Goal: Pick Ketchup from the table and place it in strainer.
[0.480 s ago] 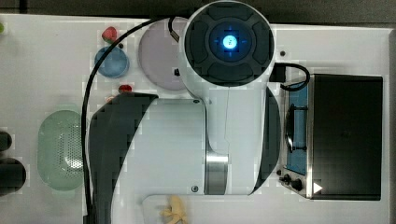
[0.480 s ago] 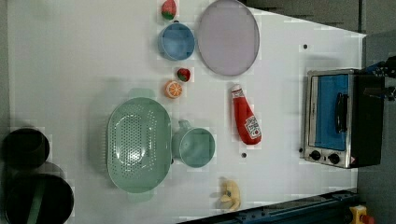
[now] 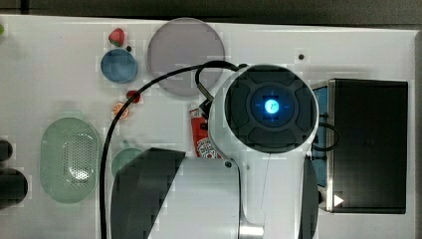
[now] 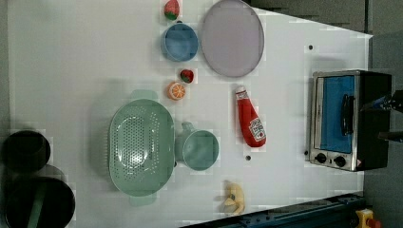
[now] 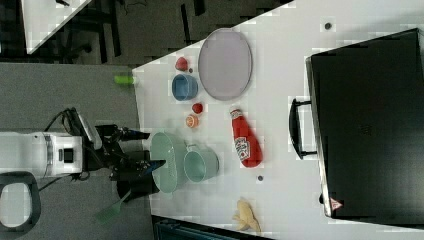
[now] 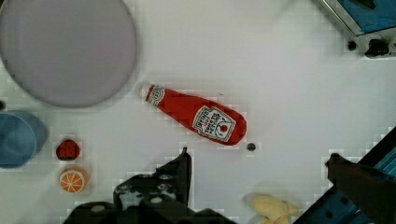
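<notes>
- Clearly, the strainer (image 4: 141,147) is a pale green oval basket with a perforated bottom, and no item lies inside it in the left view.
- Just beside the strainer, on the left view's right, stands a green cup (image 4: 198,149) with a handle; its inside looks bare.
- One blue bowl (image 4: 179,42) sits next to a grey round plate (image 4: 232,38); both carry no load.
- One toaster oven (image 4: 349,119) stands at the left view's right edge of the white table (image 4: 71,57), its blue door closed.
- The ketchup (image 4: 250,122) lies flat on the table between the plate and the oven, its pale cap toward the plate, well apart from the strainer.
- From the top view, the arm (image 3: 271,107) hangs over the table and covers part of the bottle, whose red body shows at the arm's edge.
- The gripper (image 6: 259,161) hovers above the bottle in the wrist view, its dark fingers (image 6: 182,170) spread wide apart and grasping nothing.
- Counted in the left view: two strawberries (image 4: 172,9), one orange slice (image 4: 176,90), one banana piece (image 4: 234,198), one bottle, one cup, one bowl, one plate, one strainer.
</notes>
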Motion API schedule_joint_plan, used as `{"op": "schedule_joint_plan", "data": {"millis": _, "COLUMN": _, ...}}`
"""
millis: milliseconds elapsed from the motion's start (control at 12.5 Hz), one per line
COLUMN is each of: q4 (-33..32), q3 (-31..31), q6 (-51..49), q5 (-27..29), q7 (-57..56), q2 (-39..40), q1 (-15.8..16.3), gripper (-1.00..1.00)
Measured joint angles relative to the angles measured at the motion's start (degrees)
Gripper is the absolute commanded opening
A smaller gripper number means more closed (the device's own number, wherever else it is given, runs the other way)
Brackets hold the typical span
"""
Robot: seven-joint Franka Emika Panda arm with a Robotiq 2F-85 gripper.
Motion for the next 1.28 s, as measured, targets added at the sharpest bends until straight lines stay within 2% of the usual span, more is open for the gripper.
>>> {"op": "schedule_joint_plan", "data": {"millis": 400, "q4": -10.2, "q3": 3.2, "q6": 8.1, "q5": -0.2, "q7": -10.8, "q2": 1.3, "q1": -0.4, "gripper": 1.0}}
{"op": "schedule_joint_plan", "data": {"millis": 960, "q4": -24.6, "q3": 5.8, "q6": 31.4, "q5": 0.7, "q7": -40.8, "q2": 6.8, "q1": 1.1, "gripper": 1.0}}
{"op": "schedule_joint_plan", "data": {"millis": 1280, "q4": -26.9, "q3": 5.9, "q6": 39.9, "q5": 0.5, "q7": -48.5, "q2": 12.4, "q1": 1.0, "gripper": 1.0}}
